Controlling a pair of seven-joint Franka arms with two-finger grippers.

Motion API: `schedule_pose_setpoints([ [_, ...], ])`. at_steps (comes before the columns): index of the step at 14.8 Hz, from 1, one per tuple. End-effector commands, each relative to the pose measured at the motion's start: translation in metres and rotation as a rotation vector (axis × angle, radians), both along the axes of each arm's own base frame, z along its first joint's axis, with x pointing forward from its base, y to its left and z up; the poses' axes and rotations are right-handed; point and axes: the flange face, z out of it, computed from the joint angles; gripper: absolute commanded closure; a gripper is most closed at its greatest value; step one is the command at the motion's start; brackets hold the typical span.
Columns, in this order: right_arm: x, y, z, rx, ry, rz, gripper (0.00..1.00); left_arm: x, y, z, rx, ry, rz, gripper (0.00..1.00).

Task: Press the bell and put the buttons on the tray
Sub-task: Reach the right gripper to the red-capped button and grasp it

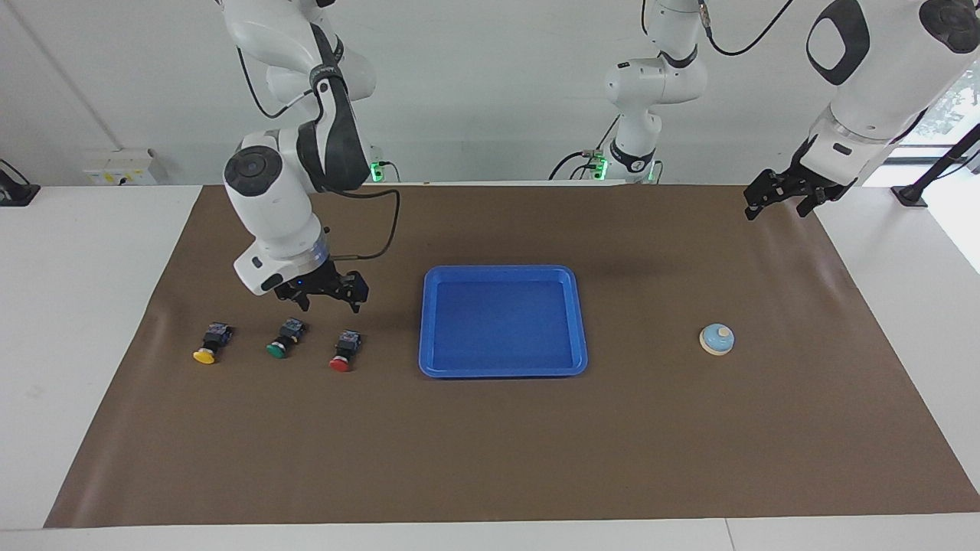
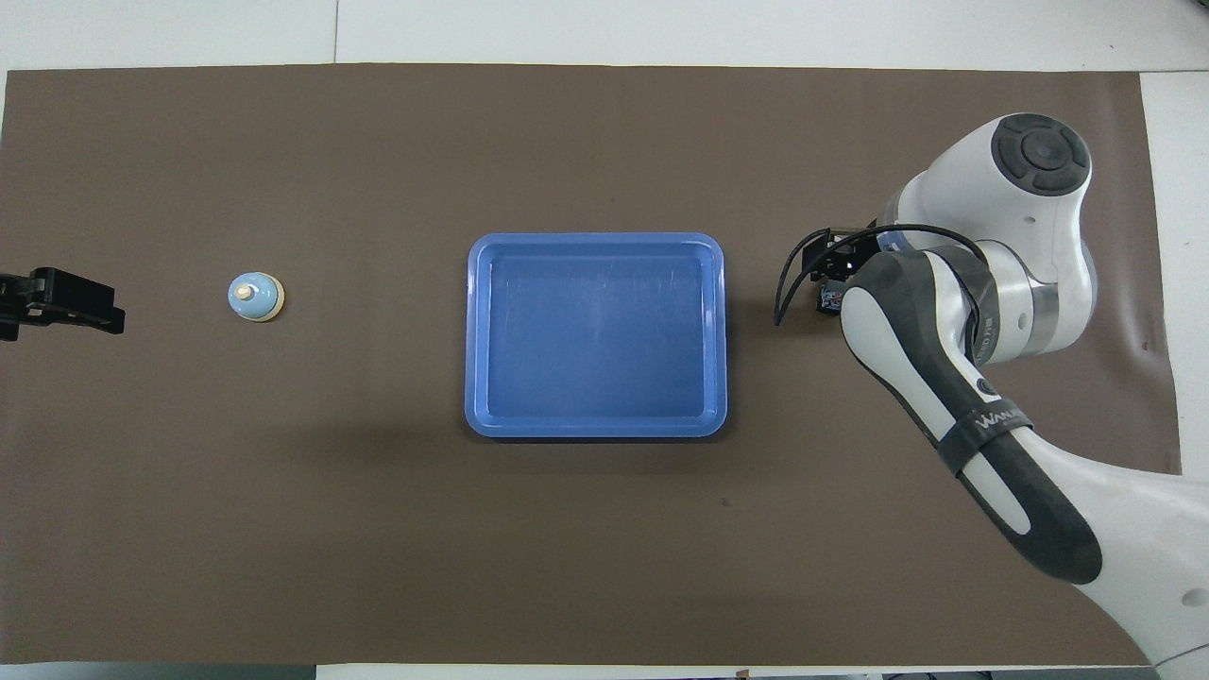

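Observation:
Three buttons lie in a row toward the right arm's end of the table: yellow [image 1: 208,344], green [image 1: 283,340] and red [image 1: 344,352]. My right gripper [image 1: 329,300] hangs open and empty just above the mat, over the red button, not touching it. In the overhead view the right gripper [image 2: 836,269] and arm hide the buttons. The blue tray [image 1: 501,321] [image 2: 595,331] lies empty at mid-table. The light-blue bell [image 1: 717,340] [image 2: 255,297] stands toward the left arm's end. My left gripper [image 1: 781,200] [image 2: 57,302] waits open, raised over the mat's edge.
A brown mat [image 1: 490,444] covers most of the white table. A third white arm [image 1: 651,92] stands at the robots' edge between the two arms, its cables lying by its base.

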Motion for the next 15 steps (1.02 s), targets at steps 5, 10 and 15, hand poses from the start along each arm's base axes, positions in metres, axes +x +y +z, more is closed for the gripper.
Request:
schedule_pose_setpoints([
  [5,-0.002,0.004,-0.036,-0.074,0.005,0.009,0.0,-0.003,0.001,0.005,-0.012,-0.001,0.015,0.0],
  [10,-0.006,0.005,-0.057,-0.085,-0.016,-0.005,0.0,-0.003,0.001,0.005,-0.012,-0.001,0.015,0.0],
  [15,-0.007,0.004,-0.061,-0.093,-0.032,0.005,0.18,-0.003,0.001,0.005,-0.012,-0.001,0.015,0.0],
])
